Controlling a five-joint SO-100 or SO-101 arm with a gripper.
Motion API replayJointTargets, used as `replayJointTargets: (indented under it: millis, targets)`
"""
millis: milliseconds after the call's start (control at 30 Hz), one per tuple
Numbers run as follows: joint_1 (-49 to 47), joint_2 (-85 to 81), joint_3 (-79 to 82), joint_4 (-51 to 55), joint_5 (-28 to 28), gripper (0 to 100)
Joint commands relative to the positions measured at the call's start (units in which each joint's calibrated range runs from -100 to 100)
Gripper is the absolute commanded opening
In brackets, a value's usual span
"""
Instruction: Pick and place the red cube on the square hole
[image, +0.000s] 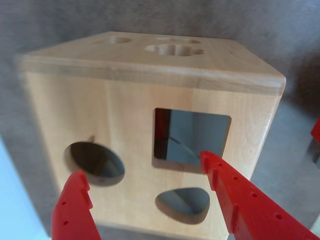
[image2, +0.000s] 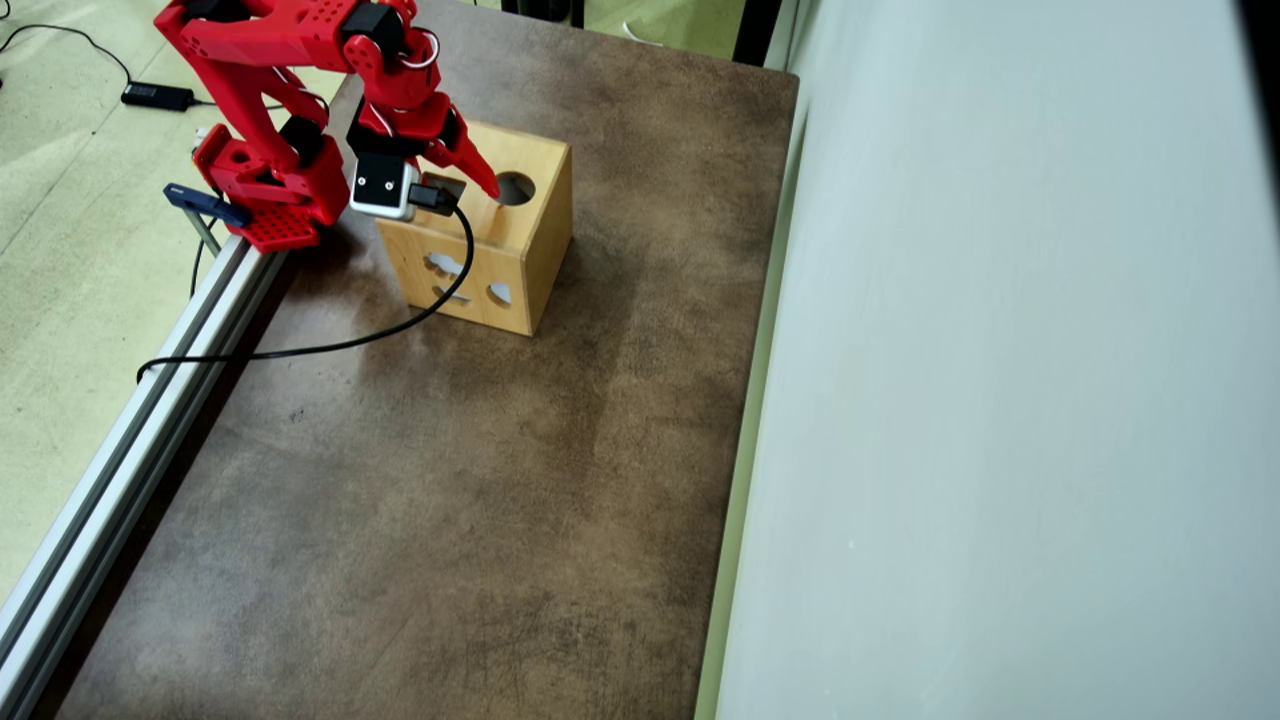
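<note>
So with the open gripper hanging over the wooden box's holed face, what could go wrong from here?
1. The red two-finger gripper is open with nothing between its fingers, and no red cube shows in either view; it may already be inside the dark square hole, or lost.
2. The black camera cable drapes across the light wooden box; retracting could drag it.

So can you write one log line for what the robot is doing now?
gripper: open, empty | above wooden box | square hole between the fingertips in wrist view | red cube: not visible

Soft, even daylight; wrist view slightly blurred, overhead view sharp.
</note>
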Motion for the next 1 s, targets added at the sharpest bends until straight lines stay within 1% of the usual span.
replayJointTargets:
  millis: [0,600,733,967]
  targets:
    - [-0.3,-9.7,-1.6,0.0,0.5,34]
    - [-0.3,-29.1,-2.3,0.2,0.5,34]
    - [-0.3,-30.3,-9.4,1.2,0.5,34]
    - [-0.3,-30.3,-21.9,10.4,0.5,34]
